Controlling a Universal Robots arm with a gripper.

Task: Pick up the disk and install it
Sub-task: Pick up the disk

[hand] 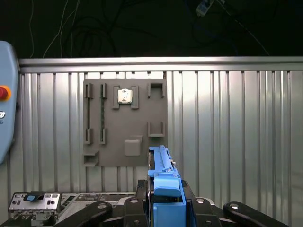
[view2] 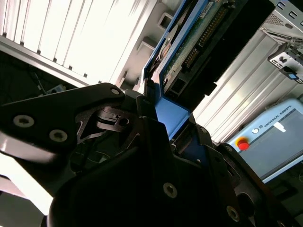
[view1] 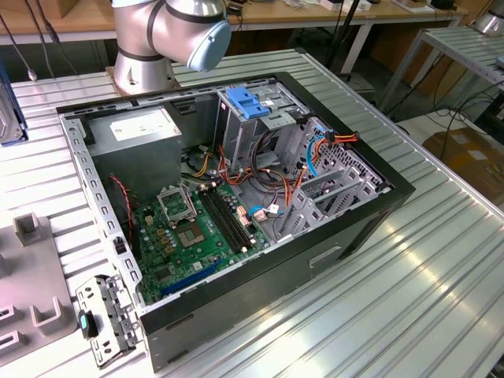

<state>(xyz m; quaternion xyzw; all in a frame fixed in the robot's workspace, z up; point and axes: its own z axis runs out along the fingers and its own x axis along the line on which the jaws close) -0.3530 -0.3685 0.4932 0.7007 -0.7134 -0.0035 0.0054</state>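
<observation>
One disk [hand: 159,161] sits edge-on w/in the pincer [hand: 165,191], clamped on its sides.

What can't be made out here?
1. Label of the disk: it stands edge-on in the first wrist view, and the second wrist view shows its circuit-board side.
2. Where the gripper grips the disk: hidden by the gripper's own body in both wrist views.
3. The arm: cut off by the exterior view's top edge.
4. A dark object at the exterior view's left edge: cut off, unidentifiable.
</observation>
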